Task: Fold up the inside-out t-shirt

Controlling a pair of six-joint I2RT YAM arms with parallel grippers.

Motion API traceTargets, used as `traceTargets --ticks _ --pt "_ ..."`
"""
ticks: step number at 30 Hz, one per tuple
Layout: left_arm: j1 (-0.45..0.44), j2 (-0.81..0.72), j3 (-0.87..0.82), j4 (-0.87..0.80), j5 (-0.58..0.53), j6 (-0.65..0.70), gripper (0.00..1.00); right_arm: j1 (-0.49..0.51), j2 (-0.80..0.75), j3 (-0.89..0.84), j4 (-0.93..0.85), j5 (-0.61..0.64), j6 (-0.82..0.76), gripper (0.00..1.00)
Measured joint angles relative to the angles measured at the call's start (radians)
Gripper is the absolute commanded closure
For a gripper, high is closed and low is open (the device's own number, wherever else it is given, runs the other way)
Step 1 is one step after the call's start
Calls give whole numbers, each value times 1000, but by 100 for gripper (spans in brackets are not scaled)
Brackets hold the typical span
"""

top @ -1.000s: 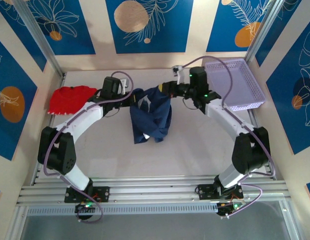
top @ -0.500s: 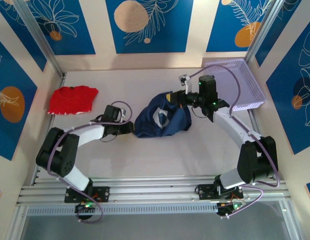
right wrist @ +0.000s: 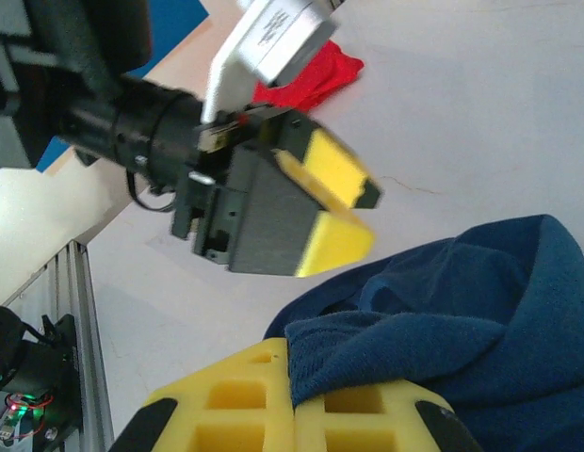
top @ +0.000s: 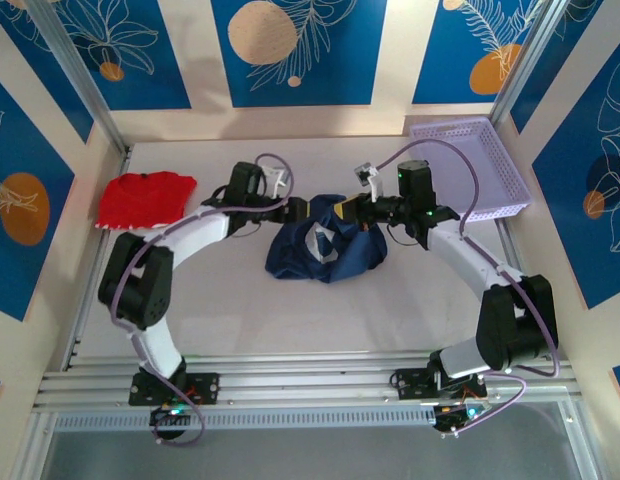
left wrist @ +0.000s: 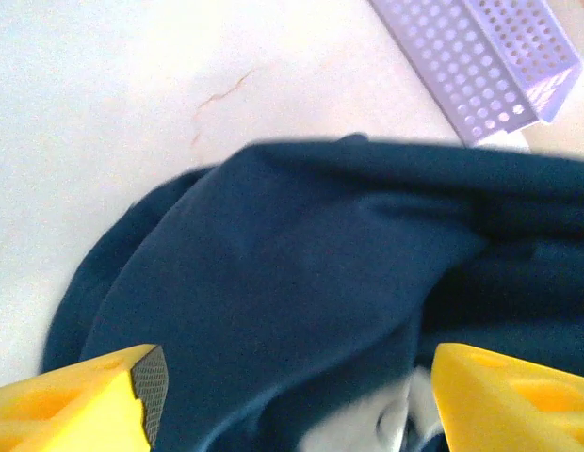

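Pale table point(top: 240, 300) lit evenly from above, a faint crack point(left wrist: 221, 89) seen in its surface, cream walls point(top: 200, 120) hung with blue panels point(top: 330, 70) printed with orange circles and white leaves, aluminium posts point(top: 75, 65) set in the back corners, slotted rails point(top: 310, 385) fixed along the near edge

Crumpled red garment point(top: 142, 198) just chilling at the far left corner of the desk point(top: 290, 310), lavender perforated basket point(top: 477, 170) way over at the far right.
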Motion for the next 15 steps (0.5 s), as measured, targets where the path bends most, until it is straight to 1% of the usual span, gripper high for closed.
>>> traceTargets --ticks 2,3,4,6,7,8,10,11,12,13,15 --pt "-13 77 85 -26 14 21 26 0 -5 -6 2 0 0 100" --pt "-18 111 117 -40 23 27 30 0 -8 -10 5 0 1 100" --pt "-23 149 150 -51 33 34 35 0 -11 -11 6 0 1 100" --pt "-32 211 203 -81 48 39 54 0 -13 -12 11 0 6 100" --pt "-36 238 227 -99 51 41 67 0 -14 -12 16 0 10 100" --pt "-40 264 254 -117 50 35 78 0 -15 -12 21 0 13 100" --pt "-41 293 291 -143 40 23 90 0 -21 -10 21 0 16 100" --pt "-37 296 299 -147 27 6 95 -1 -28 -8 18 -1 16 100" --pt "-35 294 300 -147 16 -5 98 -5 -37 -5 12 -3 16 100" --pt "-25 287 299 -143 4 -28 99 -11 -56 0 3 -8 16 100" --pt "12 254 262 -104 -15 -74 100 -35 -107 9 -6 -19 20 100"
